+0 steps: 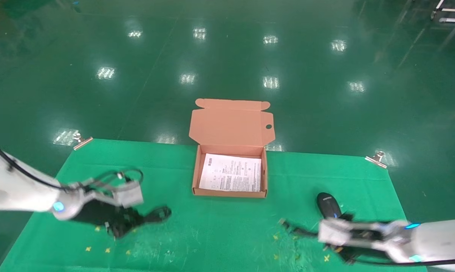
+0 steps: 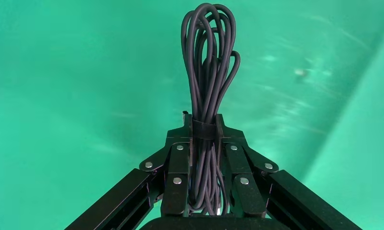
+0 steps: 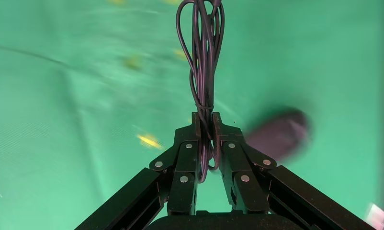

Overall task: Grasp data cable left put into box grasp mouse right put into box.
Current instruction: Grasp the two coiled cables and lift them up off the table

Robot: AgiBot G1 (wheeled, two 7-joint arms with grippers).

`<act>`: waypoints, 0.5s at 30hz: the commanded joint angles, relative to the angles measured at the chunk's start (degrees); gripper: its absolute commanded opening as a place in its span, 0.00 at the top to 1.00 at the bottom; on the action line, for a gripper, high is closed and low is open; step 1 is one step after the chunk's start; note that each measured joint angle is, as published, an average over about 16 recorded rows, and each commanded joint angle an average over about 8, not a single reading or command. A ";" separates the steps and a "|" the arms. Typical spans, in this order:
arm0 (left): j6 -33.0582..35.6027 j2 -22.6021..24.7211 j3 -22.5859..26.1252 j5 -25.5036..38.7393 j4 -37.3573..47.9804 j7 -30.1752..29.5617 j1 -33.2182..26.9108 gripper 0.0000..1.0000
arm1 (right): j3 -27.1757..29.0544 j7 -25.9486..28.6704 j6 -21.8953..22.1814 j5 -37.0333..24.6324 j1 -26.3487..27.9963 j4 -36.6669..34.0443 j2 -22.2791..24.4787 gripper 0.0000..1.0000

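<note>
A: Left wrist view: left gripper (image 2: pixel 204 130) clenched on the cable (image 2: pixel 207 72) at its band, loops fanning out over the green mat (image 2: pixel 61 72).

B: Right gripper (image 3: pixel 205 125)?

A: Pinching the mouse's bundled cord (image 3: pixel 202 57); mouse (image 1: pixel 328 204) just beside it, at the mat's right.

B: Box (image 1: pixel 195 174)?

A: Open, mid-mat at the far edge, between the arms. Leaflet (image 1: pixel 230 177) inside; print too small to read.

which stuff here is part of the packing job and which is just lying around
Job: data cable, clamped in left tool; mouse and its cord, pinched by right tool; open box holding a leaflet.

Lying about: green mat, two corner clips.
</note>
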 commanded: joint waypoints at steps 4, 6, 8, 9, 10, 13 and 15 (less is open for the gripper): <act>-1.83 -3.57 -1.27 -0.55 -7.31 0.24 -2.04 1.00 | 3.53 4.60 2.47 -1.14 2.89 4.88 4.15 1.00; -4.05 -4.48 -1.72 -0.18 -11.53 -0.63 -2.23 1.00 | 4.87 5.03 4.14 -2.04 5.12 5.44 3.94 1.00; -6.58 -5.07 -2.12 0.46 -15.98 -1.98 -1.99 1.00 | 5.95 4.90 5.66 -2.90 7.58 5.57 3.00 1.00; -7.96 -5.24 -2.28 0.92 -18.30 -2.82 -1.73 1.00 | 6.35 4.63 6.34 -3.27 8.86 5.54 2.23 1.00; -9.39 -5.37 -2.45 1.43 -20.61 -3.74 -1.45 1.00 | 6.70 4.30 6.97 -3.58 10.17 5.44 1.32 1.00; -13.46 -5.38 -2.76 3.59 -26.72 -7.01 -0.45 1.00 | 7.10 3.10 8.11 -4.35 13.87 4.56 -2.06 1.00; -15.90 -5.10 -2.87 5.45 -30.02 -9.28 0.06 1.00 | 7.06 2.22 8.75 -4.69 16.11 3.37 -4.82 1.00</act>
